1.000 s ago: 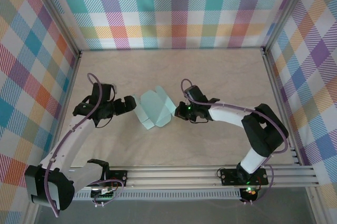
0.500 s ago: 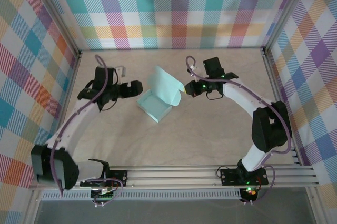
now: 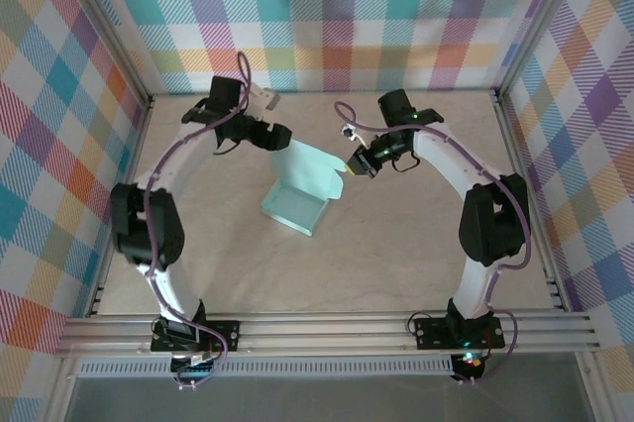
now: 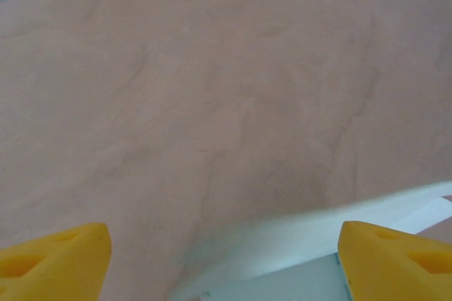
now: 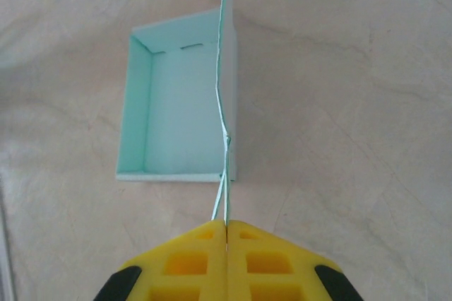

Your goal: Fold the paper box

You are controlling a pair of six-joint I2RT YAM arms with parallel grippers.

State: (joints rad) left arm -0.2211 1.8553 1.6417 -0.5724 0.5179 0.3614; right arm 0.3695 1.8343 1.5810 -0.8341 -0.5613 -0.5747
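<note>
Pinching the raised flap of the paper box (image 3: pixel 297 206), right gripper (image 5: pixel 226 227) clamped on it.
Fingers of left gripper (image 3: pixel 281 138) apart, just beside the box, mid-bench (image 3: pixel 416 244).

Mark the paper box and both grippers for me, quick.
paper box (image 5: pixel 182 114), right wrist view, on the tray's inside floor.
left gripper (image 3: pixel 281 139), top external view, midway between its fingertips.
right gripper (image 5: pixel 227 225), right wrist view, where the jaws pinch the box's upright flap.

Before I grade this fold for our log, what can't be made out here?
- Left wrist view: paper box blurred, cut off by the bottom edge.
- Right wrist view: lid flap edge-on, its face unreadable.
- Top view: whether the left gripper touches the box, too small.
</note>
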